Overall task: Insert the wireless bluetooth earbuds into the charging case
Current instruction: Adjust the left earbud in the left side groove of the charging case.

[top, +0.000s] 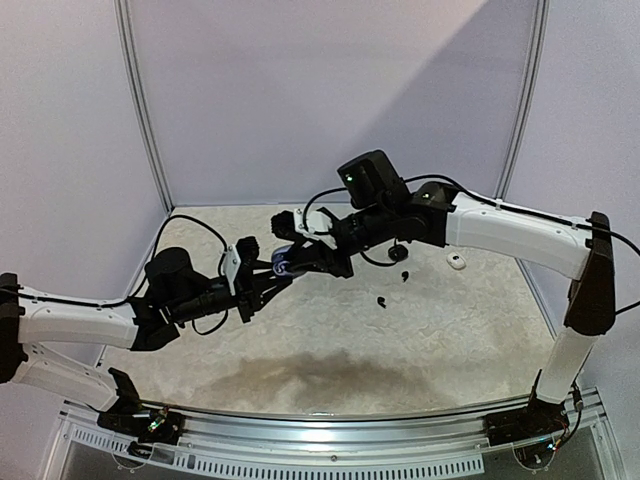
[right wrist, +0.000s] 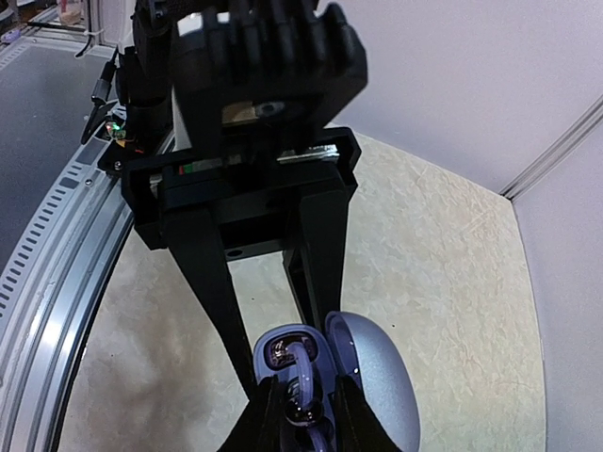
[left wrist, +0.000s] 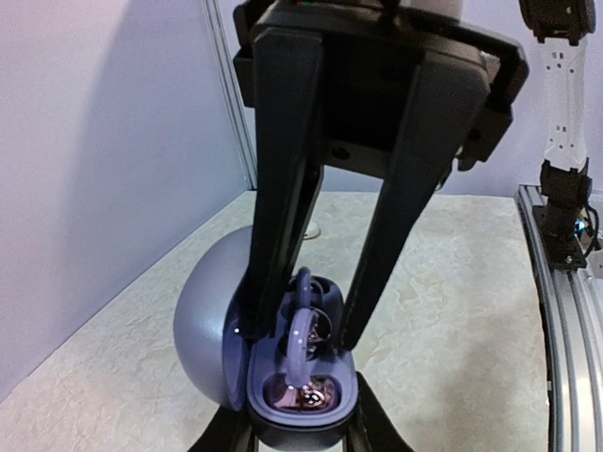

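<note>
A bluish-purple charging case (left wrist: 209, 315) is held off the table with its lid swung open, and my left gripper (left wrist: 300, 426) is shut on its base. A matching earbud (left wrist: 298, 350) with a curved ear hook lies in the case's wells. My right gripper (left wrist: 303, 331) reaches down into the case, one finger on each side of that earbud, jaws slightly open with small gaps showing. The right wrist view has the same earbud (right wrist: 303, 372) between my right gripper (right wrist: 306, 416) fingers, with the case lid (right wrist: 382, 377) beside it. From above, the case (top: 284, 262) sits where both grippers meet.
Two black earbuds (top: 398, 252) (top: 383, 300) and a round white object (top: 457, 262) lie on the beige table to the right of the grippers. Pale walls close in the back and sides. A metal rail (top: 330, 425) runs along the near edge.
</note>
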